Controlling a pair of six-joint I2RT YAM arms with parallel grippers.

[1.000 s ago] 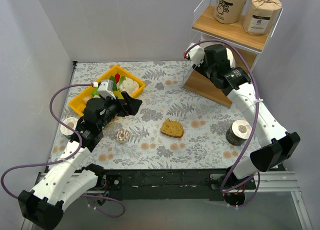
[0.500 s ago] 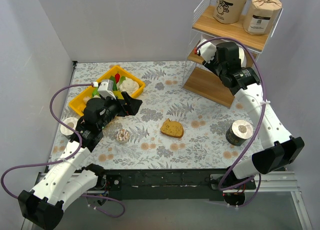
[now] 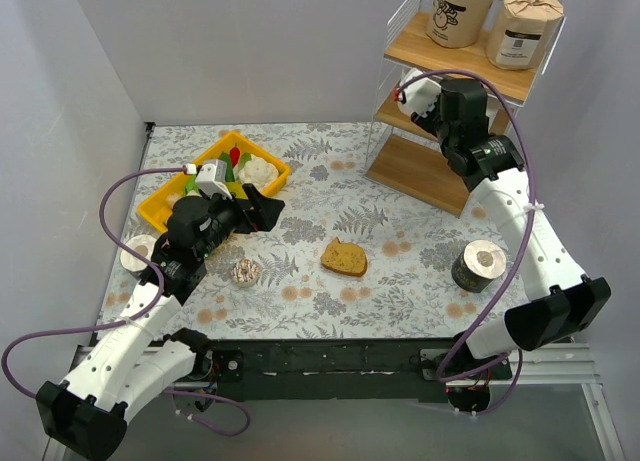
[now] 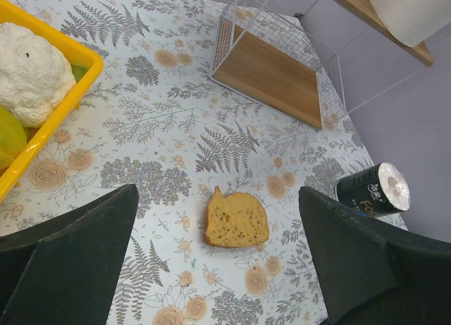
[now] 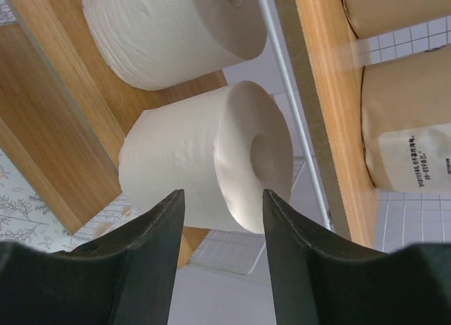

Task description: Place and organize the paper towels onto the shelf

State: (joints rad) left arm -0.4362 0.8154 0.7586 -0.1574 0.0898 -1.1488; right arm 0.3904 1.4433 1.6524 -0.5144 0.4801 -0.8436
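The wire shelf (image 3: 455, 56) stands at the back right with two tan rolls (image 3: 462, 11) on its top board. My right gripper (image 5: 220, 198) is open at the middle tier (image 3: 480, 99), its fingertips just short of a white roll (image 5: 204, 156) that stands beside a second white roll (image 5: 162, 36). A dark-wrapped roll (image 3: 478, 266) stands on the table at the right, and also shows in the left wrist view (image 4: 373, 189). Another roll (image 3: 136, 253) sits at the far left, partly behind my left arm. My left gripper (image 4: 218, 192) is open and empty above the table.
A brown bread slice (image 3: 345, 258) lies mid-table, below my left gripper (image 3: 268, 209). A yellow tray (image 3: 165, 203) at the left holds a cauliflower (image 3: 260, 168) and other food. A small round object (image 3: 245, 272) lies near the left arm. The shelf's bottom board (image 4: 268, 75) is bare.
My right arm has moved right and farther in, from in front of the shelf to its middle tier. The left arm has not moved.
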